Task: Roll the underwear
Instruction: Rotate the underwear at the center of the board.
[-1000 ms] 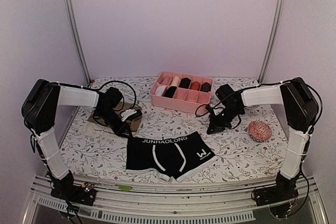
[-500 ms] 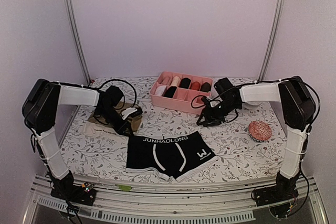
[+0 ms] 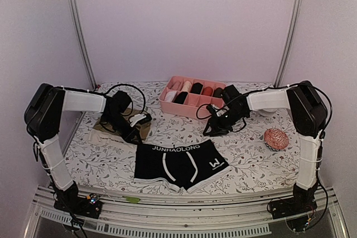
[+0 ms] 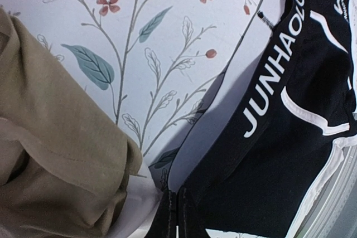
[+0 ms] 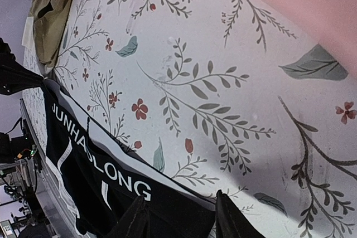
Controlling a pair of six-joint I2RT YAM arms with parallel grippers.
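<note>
Top external: fabric rolls (image 3: 196,88) are kept in the pink divided plastic box (image 3: 187,108); left jaws are closed, right jaws parted.

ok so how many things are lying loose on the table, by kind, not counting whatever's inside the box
underwear: 2 (black pair, olive-brown pair)
pink box: 1
bowl: 1
white dish: 1
total: 5

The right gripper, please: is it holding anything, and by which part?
Nothing: the right gripper is open, jaws empty, near the black briefs.
</note>
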